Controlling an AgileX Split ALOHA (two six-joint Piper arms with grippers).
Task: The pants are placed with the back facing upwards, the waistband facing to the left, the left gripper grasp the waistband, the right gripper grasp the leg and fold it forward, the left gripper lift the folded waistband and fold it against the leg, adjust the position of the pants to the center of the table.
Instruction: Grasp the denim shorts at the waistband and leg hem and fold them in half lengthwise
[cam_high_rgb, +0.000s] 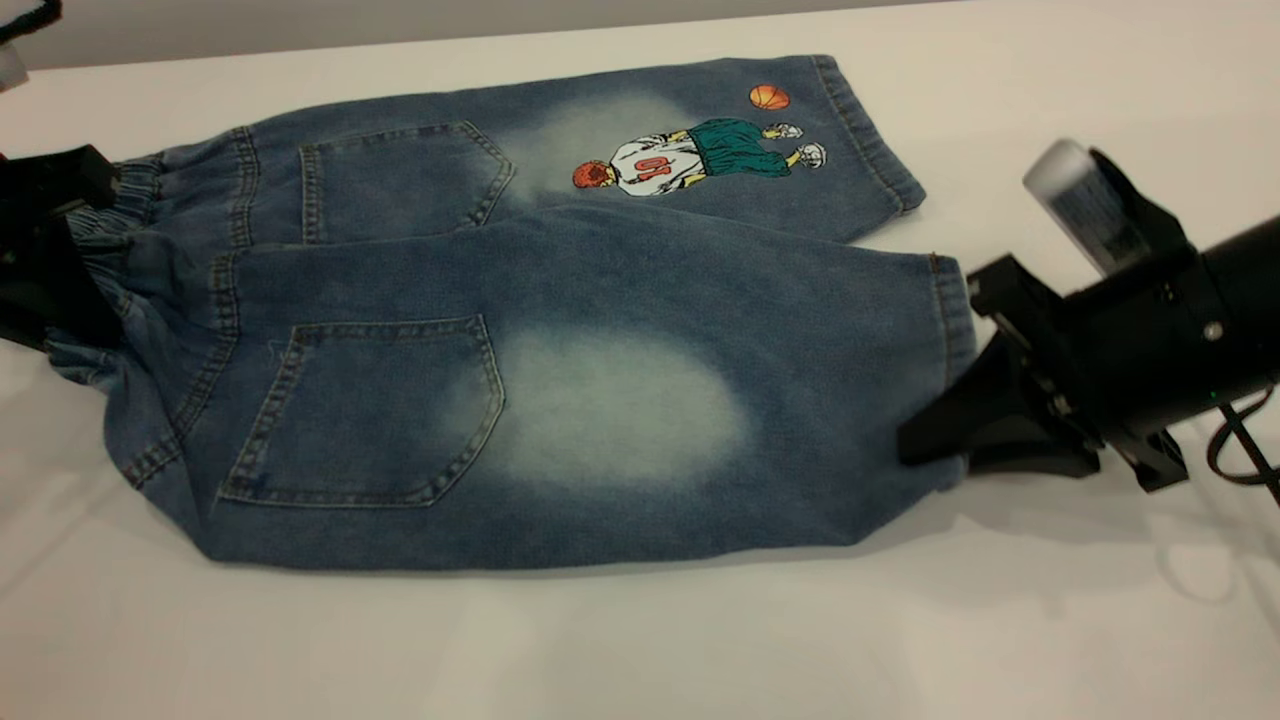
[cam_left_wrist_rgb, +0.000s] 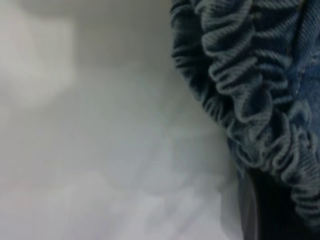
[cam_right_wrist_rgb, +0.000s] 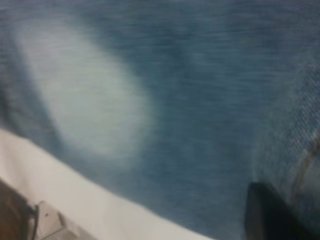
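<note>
1 pair of faded blue denim pants on the off-white table, 2 back pockets, my 2 black claws: left gripper clenched on the ruffled waistband, right gripper gripping the plain leg hem.

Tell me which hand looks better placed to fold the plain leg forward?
The right hand: it sits at the hem of the leg of the pants. The left hand is at the far end, by the waistband.

- Soft, even light from above; the table is bright, without harsh glare.
- A faint shadow lies along the near edge of the pants.
- Both wrist views are blurred, out of focus up close.
</note>
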